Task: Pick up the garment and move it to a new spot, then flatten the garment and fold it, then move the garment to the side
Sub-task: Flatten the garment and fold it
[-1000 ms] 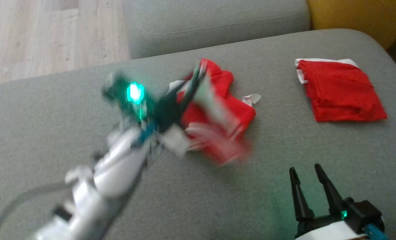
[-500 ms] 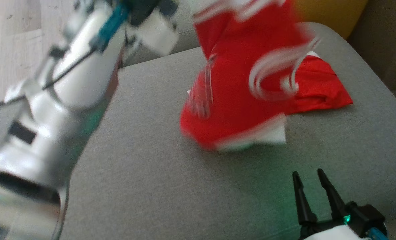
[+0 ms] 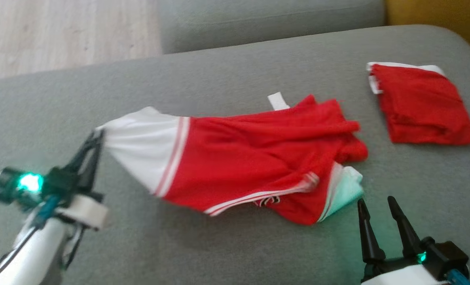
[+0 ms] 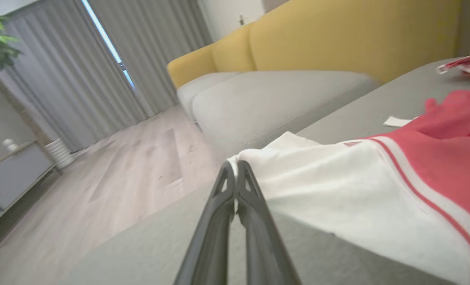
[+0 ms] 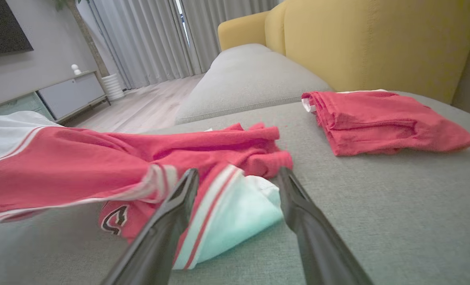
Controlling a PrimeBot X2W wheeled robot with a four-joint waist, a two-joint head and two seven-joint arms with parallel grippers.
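While spreading the garment [image 3: 258, 158] flat, pull low and level toward the lower left of the head view, only enough to take out the slack without dragging the bunched far end across the grey cushion [image 3: 219, 253]. Lies stretched across the middle of that view, white band at left, crumpled red end at right, near but apart from a second folded red garment [image 3: 421, 107] at upper right. Left gripper [image 3: 95, 136], lower left: fingers pressed together, pinching the white hem's corner. Right gripper [image 3: 376, 201], lower right: fingers spread wide, holding nothing, tips just short of the pale turned-under corner; best brought in there to tug that end straight.
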